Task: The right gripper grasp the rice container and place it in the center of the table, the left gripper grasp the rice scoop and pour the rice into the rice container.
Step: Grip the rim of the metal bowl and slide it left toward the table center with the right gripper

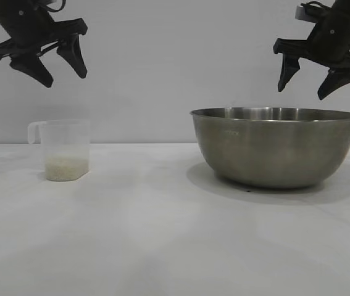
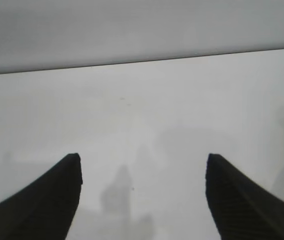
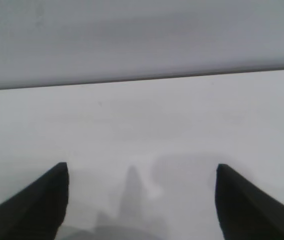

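The left hand (image 1: 60, 65) hangs spread and empty above the rice scoop (image 1: 65, 150), which stands upright at the left of the worktop (image 1: 162, 234) with rice (image 1: 67, 164) in its bottom. Light and narrow, the scoop could tip if a finger clips its rim. At the right, the right hand (image 1: 313, 80) hovers spread over the steel rice container (image 1: 275, 146); its thin rim may slip from the grip, and the bowl could skid.

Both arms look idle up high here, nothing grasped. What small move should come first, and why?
Probably lower the open right pincer onto the near rim of the large brushed steel bowl. It hangs above the bowl, which sits right of the white table's centre, and the bowl moves first. The open left pincer waits above the translucent plastic scoop.
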Tool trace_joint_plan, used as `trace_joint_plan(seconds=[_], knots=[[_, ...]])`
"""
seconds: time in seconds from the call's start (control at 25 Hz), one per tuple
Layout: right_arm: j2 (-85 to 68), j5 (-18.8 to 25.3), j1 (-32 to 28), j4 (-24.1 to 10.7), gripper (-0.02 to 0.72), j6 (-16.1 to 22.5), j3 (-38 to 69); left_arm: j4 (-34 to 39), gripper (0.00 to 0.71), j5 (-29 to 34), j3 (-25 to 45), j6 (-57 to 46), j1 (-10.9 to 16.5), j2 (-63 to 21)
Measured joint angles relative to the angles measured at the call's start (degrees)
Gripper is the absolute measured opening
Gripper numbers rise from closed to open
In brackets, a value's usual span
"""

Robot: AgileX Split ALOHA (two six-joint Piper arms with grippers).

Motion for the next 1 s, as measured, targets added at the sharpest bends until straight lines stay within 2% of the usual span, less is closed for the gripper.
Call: trace_joint_plan(seconds=[0.52, 0.68, 1.0], knots=[[0.48, -0.16, 0.0, 0.42, 0.514, -0.64, 0.0, 0.0, 0.545, 0.0, 0.0, 0.0, 0.0, 0.0], [0.84, 3.09, 0.0, 0.42, 0.514, -2.14, -0.02, 0.0, 0.545, 0.0, 0.0, 0.0, 0.0, 0.0], [-1.84, 10.65, 0.0, 0.13, 0.514, -2.61, -0.12, 0.0, 0.545, 0.0, 0.0, 0.0, 0.0, 0.0]])
